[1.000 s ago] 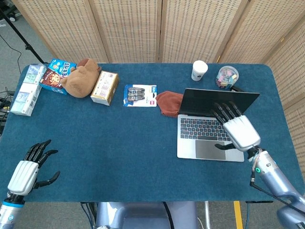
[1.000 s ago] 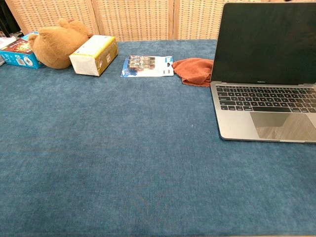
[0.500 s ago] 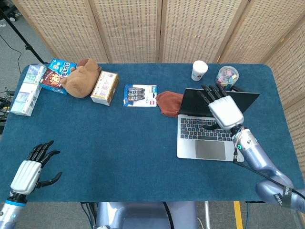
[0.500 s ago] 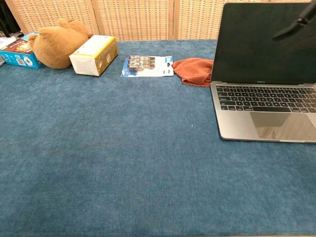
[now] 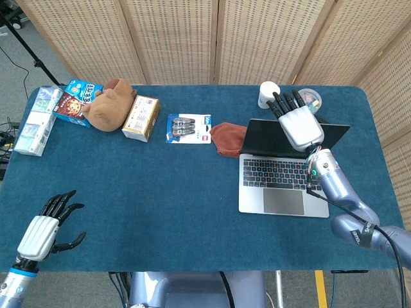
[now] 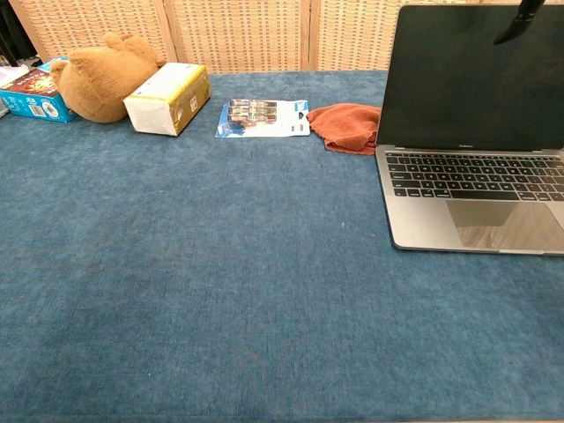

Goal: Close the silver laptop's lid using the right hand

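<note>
The silver laptop (image 5: 282, 186) stands open at the right of the table, its dark screen (image 6: 480, 79) upright and facing me. My right hand (image 5: 297, 122) hovers above the lid's top edge with its fingers stretched out toward the back of the table, holding nothing. In the chest view only one dark fingertip (image 6: 520, 22) of it shows in front of the screen's top right corner. I cannot tell if the hand touches the lid. My left hand (image 5: 43, 230) hangs open over the table's near left corner, away from the laptop.
A rust-coloured cloth (image 5: 228, 138) lies just left of the laptop. Behind the lid stand a white paper cup (image 5: 268, 94) and a clear jar of sweets (image 5: 308, 97). Further left are a battery pack (image 5: 189, 128), a yellow box (image 5: 141, 117), a brown plush toy (image 5: 109, 106) and snack boxes (image 5: 70, 102).
My right hand has moved from over the keyboard up and back to the lid's top edge. The lid stands at the same angle. My left hand has barely shifted.
</note>
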Controlling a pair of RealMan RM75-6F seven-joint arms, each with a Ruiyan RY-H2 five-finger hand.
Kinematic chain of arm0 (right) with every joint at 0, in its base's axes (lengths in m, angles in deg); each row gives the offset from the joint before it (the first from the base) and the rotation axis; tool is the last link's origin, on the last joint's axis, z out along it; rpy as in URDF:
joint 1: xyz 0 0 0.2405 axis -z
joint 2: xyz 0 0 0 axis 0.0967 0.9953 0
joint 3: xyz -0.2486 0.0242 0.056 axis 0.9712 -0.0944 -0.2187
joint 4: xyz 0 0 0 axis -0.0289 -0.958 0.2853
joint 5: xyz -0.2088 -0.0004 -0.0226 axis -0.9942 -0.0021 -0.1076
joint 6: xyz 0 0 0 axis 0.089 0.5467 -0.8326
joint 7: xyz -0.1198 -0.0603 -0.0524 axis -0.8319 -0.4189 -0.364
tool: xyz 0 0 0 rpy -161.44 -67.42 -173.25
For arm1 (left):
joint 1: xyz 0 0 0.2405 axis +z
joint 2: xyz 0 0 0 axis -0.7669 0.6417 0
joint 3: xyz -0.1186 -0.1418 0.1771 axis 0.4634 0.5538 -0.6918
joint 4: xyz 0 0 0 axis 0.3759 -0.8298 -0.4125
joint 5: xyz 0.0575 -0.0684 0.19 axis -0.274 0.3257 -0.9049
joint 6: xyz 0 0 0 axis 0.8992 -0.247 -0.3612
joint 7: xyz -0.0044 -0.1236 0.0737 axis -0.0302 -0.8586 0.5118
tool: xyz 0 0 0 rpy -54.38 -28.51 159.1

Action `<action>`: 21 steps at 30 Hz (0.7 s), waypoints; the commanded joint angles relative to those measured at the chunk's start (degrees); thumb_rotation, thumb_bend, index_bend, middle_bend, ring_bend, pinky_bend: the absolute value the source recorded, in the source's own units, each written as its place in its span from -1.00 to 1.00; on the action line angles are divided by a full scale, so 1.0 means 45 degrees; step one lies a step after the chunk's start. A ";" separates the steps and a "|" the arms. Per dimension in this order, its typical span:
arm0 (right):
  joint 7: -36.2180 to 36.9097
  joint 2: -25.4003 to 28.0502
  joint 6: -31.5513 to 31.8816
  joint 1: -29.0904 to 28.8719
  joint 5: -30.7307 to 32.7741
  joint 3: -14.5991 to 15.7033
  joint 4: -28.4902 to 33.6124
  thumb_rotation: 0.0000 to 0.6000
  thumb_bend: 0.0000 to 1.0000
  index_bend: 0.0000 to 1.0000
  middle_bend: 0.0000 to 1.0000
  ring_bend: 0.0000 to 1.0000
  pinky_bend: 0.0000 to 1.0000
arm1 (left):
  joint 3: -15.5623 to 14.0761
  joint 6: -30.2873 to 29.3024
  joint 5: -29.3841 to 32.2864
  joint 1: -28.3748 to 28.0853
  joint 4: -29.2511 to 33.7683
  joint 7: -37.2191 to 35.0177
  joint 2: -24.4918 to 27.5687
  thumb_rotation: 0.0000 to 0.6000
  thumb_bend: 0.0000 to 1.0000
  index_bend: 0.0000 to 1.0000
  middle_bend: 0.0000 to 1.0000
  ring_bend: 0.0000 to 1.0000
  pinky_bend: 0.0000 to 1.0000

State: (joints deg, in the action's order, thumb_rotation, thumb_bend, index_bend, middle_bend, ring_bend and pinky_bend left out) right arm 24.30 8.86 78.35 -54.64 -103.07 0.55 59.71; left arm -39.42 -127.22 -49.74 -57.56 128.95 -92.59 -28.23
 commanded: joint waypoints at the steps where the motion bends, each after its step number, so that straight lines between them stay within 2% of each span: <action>1: -0.0592 -0.0104 0.0160 -0.0119 0.0552 0.0173 -0.0256 0.96 -1.00 -1.00 -1.00 -1.00 -1.00 | -0.0019 0.0024 -0.0022 -0.0021 -0.0015 -0.0021 -0.0006 0.36 -0.44 -0.47 -0.81 -0.85 -0.83; 14: -0.2928 0.1032 -0.0517 -0.0350 0.3431 0.1113 0.0635 1.00 -1.00 -1.00 -1.00 -1.00 -1.00 | -0.0179 -0.0034 -0.0292 -0.0064 0.0033 -0.0110 0.0012 0.36 -0.44 -0.47 -0.81 -0.85 -0.83; 21: -0.3644 0.1534 -0.0716 -0.0742 0.4408 0.1626 0.1372 1.00 -1.00 -1.00 -1.00 -1.00 -1.00 | -0.0222 0.0023 -0.0303 -0.0096 0.0023 -0.0158 0.0004 0.36 -0.44 -0.47 -0.81 -0.85 -0.83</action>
State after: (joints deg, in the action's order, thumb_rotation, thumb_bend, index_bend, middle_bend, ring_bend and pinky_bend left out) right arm 8.44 15.15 75.58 -57.49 -83.91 7.26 65.17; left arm -40.42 -127.11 -51.11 -58.00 129.06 -93.30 -28.22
